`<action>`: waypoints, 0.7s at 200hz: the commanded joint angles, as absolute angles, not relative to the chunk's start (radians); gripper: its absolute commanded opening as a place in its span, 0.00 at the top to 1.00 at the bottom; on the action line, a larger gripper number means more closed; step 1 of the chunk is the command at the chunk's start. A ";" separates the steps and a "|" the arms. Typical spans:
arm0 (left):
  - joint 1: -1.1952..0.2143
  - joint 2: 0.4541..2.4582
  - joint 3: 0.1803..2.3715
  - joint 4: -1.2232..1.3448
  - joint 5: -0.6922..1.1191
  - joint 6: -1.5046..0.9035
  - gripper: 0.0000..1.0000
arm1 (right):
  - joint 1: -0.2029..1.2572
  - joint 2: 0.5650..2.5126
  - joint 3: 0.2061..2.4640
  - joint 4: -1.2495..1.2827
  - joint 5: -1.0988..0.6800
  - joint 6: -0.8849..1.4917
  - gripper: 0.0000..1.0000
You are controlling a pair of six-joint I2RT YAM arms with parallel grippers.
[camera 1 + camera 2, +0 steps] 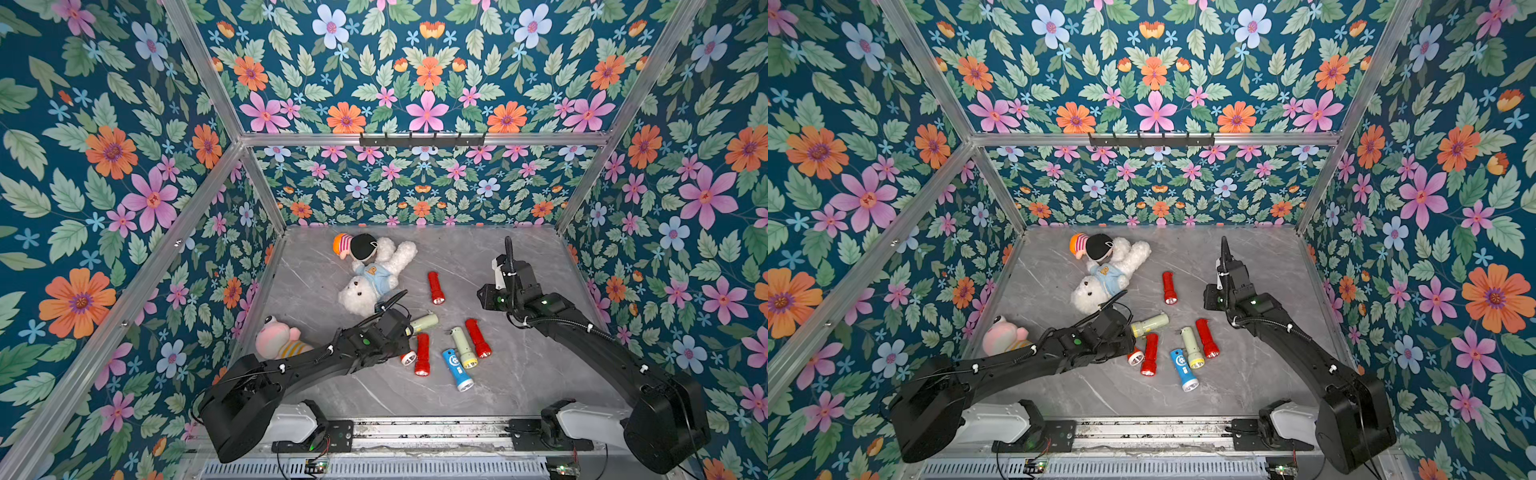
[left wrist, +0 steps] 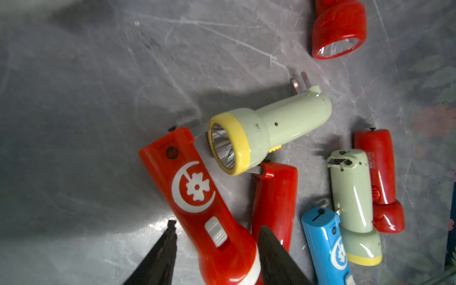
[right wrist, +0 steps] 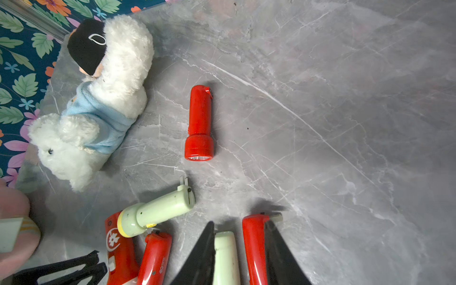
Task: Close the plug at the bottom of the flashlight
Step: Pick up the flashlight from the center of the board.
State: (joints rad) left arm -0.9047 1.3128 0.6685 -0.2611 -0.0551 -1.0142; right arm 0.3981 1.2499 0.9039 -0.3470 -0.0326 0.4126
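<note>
In both top views we see the grey marble desk (image 1: 519, 374) with a loose cluster of flashlights on it, and we place everything from the blue flashlight (image 1: 456, 368). Just to its left lies a plain red flashlight (image 1: 422, 354). Left of that again, the white-rimmed head of the red emblem flashlight (image 1: 408, 357) pokes out from under the wrist of the left arm (image 1: 316, 359). Just right of the blue flashlight lie a pale green flashlight (image 1: 463, 347) and a second red flashlight (image 1: 478, 337). Beyond it and slightly left lies a tilted green flashlight (image 1: 424, 322), and farther back a lone red flashlight (image 1: 435, 287). The right arm (image 1: 561, 328) hangs above the desk, beyond and right of the blue flashlight. In the left wrist view, the left claw (image 2: 217, 224) has its fingers apart, straddling the head end of the red emblem flashlight. Bare desk shows between one finger and the casing, and we cannot tell whether the other finger touches. Two prongs stand out from the tilted green flashlight's tail. In the right wrist view, the right claw (image 3: 239, 223) stands apart with nothing gripped, and the flashlights show on the desk below it.
</note>
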 commanded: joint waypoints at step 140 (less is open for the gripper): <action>-0.872 1.439 0.588 -0.092 -0.059 -1.120 0.44 | 0.375 1.270 0.889 -0.313 -0.062 0.396 0.58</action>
State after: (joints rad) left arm -0.8806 1.4357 0.6060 -0.0933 -0.0757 -1.1007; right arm 0.3763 1.2629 0.8890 -0.3370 -0.0498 0.3954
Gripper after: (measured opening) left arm 0.563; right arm 0.417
